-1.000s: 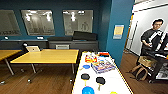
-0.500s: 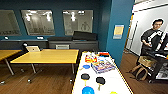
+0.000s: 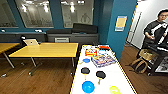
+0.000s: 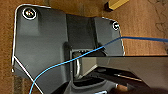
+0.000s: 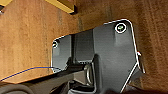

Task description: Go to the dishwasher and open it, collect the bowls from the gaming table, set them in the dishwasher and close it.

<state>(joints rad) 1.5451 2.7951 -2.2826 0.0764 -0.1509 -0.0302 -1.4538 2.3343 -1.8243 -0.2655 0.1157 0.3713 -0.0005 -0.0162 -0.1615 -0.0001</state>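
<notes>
The gaming table (image 3: 112,77), long and white-topped with a yellowish edge, runs away from me at the lower centre-right of the head view. At its near end sit a blue bowl (image 3: 88,87) and, to its right, a yellow-green bowl (image 3: 115,89). Two flat black paddles (image 3: 85,70) lie just behind them. Both wrist views look down past the robot's dark plate onto brown wooden floor, and the fingers cannot be made out. The dishwasher is out of view.
Colourful game boxes (image 3: 103,60) and a small blue item (image 3: 86,60) lie farther along the table. A yellow wood table (image 3: 47,49) with a laptop (image 3: 31,42) stands to the left. A person (image 3: 156,30) with a control rig stands at the right, a bag (image 3: 140,65) on the floor.
</notes>
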